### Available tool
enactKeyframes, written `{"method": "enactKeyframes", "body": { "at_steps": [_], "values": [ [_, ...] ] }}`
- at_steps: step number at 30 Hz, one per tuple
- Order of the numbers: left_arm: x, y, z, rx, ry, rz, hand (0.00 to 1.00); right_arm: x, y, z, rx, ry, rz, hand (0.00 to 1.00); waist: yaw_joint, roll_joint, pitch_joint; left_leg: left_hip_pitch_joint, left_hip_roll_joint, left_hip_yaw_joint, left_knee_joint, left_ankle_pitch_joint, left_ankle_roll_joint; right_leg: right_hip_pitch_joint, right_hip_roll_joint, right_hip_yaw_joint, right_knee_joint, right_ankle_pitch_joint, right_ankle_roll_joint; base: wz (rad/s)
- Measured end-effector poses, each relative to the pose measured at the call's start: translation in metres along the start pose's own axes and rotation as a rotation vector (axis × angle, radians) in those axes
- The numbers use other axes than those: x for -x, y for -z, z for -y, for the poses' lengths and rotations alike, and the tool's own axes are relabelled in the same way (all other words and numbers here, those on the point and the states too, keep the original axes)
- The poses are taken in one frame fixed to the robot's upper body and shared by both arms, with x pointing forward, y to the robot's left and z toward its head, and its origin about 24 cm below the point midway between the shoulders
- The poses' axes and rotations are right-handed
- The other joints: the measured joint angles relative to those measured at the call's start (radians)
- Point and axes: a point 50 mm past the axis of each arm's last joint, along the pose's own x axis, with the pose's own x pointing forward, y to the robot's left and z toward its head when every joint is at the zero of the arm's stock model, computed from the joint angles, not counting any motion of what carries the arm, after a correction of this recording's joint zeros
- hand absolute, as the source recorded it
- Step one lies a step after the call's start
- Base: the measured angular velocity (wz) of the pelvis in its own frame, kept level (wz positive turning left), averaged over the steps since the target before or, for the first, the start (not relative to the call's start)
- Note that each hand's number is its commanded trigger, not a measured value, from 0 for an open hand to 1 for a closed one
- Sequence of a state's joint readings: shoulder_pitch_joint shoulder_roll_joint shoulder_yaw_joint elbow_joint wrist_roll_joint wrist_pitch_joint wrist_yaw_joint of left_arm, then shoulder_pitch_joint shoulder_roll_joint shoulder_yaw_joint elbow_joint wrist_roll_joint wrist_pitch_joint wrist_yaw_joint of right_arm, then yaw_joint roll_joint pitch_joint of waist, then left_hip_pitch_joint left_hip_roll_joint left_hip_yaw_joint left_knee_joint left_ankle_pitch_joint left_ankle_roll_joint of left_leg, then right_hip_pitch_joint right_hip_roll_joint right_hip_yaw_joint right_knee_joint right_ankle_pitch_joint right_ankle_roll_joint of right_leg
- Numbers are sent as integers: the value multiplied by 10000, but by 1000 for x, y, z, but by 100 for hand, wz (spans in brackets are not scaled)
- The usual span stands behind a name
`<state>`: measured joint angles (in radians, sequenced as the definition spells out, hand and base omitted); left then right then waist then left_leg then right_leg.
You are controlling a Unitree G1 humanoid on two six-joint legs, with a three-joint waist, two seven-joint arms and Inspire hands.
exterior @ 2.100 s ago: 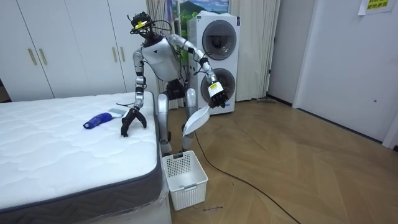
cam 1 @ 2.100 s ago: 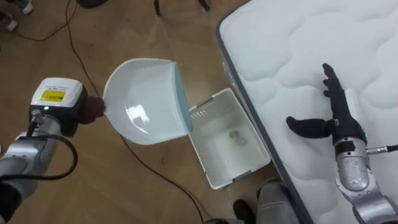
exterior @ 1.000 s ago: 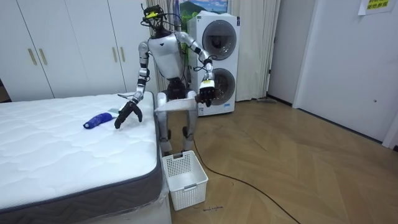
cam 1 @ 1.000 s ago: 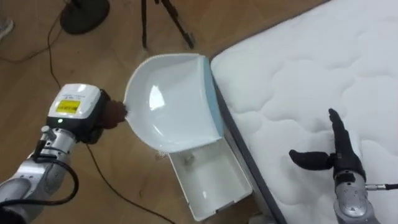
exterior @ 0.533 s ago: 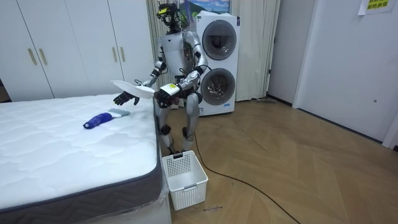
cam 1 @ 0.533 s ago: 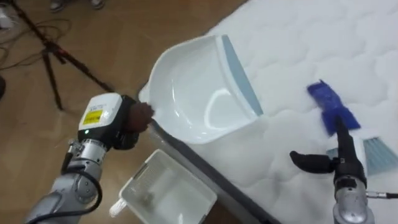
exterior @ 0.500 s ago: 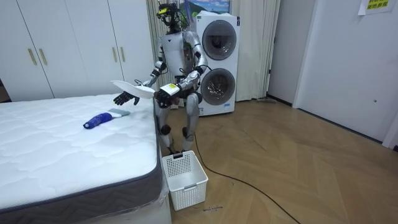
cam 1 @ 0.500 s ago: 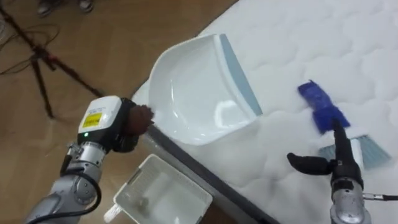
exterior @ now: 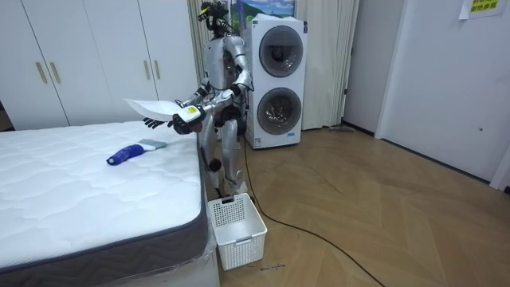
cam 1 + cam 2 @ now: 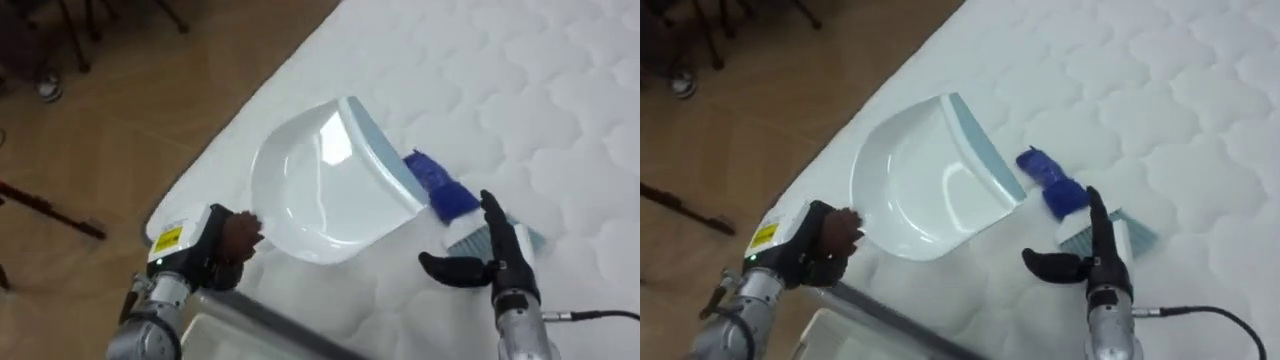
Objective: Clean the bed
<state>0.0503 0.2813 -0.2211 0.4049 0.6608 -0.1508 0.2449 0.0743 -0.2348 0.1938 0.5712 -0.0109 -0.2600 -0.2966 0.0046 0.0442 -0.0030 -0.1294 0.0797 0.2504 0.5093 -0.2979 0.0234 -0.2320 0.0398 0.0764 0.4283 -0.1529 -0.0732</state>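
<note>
brush (image 10: 438, 188): on the bed (image 10: 560, 90), right of centre; handle points up-left, bristles partly hidden behind the right hand.
right hand (image 10: 497, 262): lower right, fingers straight, empty, nearer.
left hand (image 10: 232, 240): lower left, curled round the dustpan (image 10: 325, 185) handle.

One dustpan (image 10: 325, 190), one brush (image 10: 441, 194), one basket (image 9: 237, 229)

Bright, even light; white glare patch on dustpan (image 10: 335, 195) just beyond left hand (image 10: 232, 240); faint soft shadow on mattress (image 10: 560, 110) under its rim.

White dustpan (image 10: 325, 190) from above basket (image 9: 237, 229) to over bed (image 10: 560, 90)
</note>
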Motion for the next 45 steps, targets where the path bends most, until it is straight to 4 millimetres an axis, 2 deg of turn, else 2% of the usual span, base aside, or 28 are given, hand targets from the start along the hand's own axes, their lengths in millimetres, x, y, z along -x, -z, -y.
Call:
{"method": "enactKeyframes", "body": {
  "at_steps": [1, 2, 3, 4, 6, 10, 12, 18, 23, 26, 33, 35, 37, 42, 44, 45],
  "values": [
    [1, 0, -1, 26, -54, 37, 0, 1, 1, 0, 39, -106, -27, 0, 15, 5, -3, -12, -26, -404, -363, 88, -143, -46, 85, 244, 20, 16, 16, -157],
    [3, 1, -3, 120, -169, 42, 0, 0, 0, 1, 176, -262, 2, 0, 66, 102, -7, -24, 12, -1040, -1053, 444, -513, -164, 299, 554, 143, 12, 44, -142],
    [4, 2, -3, 129, -177, 48, 0, 1, -1, 4, 237, -252, 15, 0, 31, 213, -34, 37, 88, -1154, -1130, 633, -680, -275, 499, 789, 388, -106, 122, -137],
    [5, 2, -1, 143, -133, 29, 0, 3, 1, 4, 212, -217, -37, 0, -76, 94, -33, 275, 75, -870, -1332, 502, -668, -245, 477, 770, 376, -164, 181, -94],
    [6, 2, -1, 155, -96, 59, 0, 5, 4, 5, 171, -210, -137, 0, -121, -41, 34, 520, 60, -609, -1501, 428, -644, -82, 422, 561, 155, -152, 212, -57],
    [10, 4, 4, 226, 179, -27, 0, 14, 15, 4, 207, -387, -541, 0, -422, -72, 41, 929, 33, -664, -1816, 384, -631, 292, 453, 583, -255, -131, 165, -9],
    [13, 5, 6, 435, 237, -134, 0, 15, 20, 3, 276, -583, -738, 0, -536, -48, 86, 1111, 13, -679, -2069, 398, -620, 452, 457, 607, -460, -136, 175, 0],
    [28, 15, 29, 971, 1100, -751, 0, 27, 45, -1, 349, -676, -1941, 0, -590, -89, 111, 1585, -14, -605, -2600, 408, -614, 961, 460, 695, -1048, -143, 235, -3],
    [35, 21, 38, 939, 1458, -1105, 0, 29, 51, -2, 429, -771, -2245, 0, -591, -144, 144, 1717, -70, -559, -2759, 406, -612, 925, 402, 488, -1054, -145, 242, -23],
    [38, 29, 43, 867, 1704, -1464, 0, 29, 57, 0, 511, -893, -2557, 0, -810, -243, 191, 1875, -75, -519, -3000, 407, -610, 966, 403, 506, -1096, -147, 245, -5],
    [61, 58, 71, 699, 3379, -3119, 0, 47, 91, 4, 723, -1392, -4427, 0, -837, -312, 147, 2068, -86, -455, -3163, 414, -599, 1063, 476, 590, -1258, -107, 289, -4],
    [71, 65, 79, 818, 3739, -3617, 0, 57, 104, 7, 712, -1420, -5097, 0, -828, -259, 96, 2251, -58, -455, -3234, 424, -583, 1278, 493, 581, -1455, -76, 277, 0],
    [82, 74, 87, 1093, 4173, -4336, 0, 63, 109, 8, 496, -1252, -5389, 0, -821, -229, -54, 2337, -54, -456, -3236, 424, -584, 1344, 494, 610, -1557, -59, 282, -3],
    [106, 96, 95, 2475, 3934, -6399, 0, 72, 118, 4, -4, -946, -6083, 0, -820, -372, -50, 2779, -28, -460, -3430, 425, -583, 1806, 536, 624, -1765, -16, 291, 0],
    [115, 99, 99, 3007, 3768, -7041, 0, 78, 125, 9, -76, -681, -6522, 0, -792, -420, -14, 2963, -24, -481, -3519, 425, -583, 2043, 534, 614, -1974, 52, 320, 3],
    [121, 102, 100, 3267, 3664, -7399, 0, 81, 129, 13, -23, -509, -6780, 0, -783, -448, -58, 3038, -31, -476, -3522, 424, -583, 2154, 520, 614, -2063, 72, 329, 0]
  ]
}}
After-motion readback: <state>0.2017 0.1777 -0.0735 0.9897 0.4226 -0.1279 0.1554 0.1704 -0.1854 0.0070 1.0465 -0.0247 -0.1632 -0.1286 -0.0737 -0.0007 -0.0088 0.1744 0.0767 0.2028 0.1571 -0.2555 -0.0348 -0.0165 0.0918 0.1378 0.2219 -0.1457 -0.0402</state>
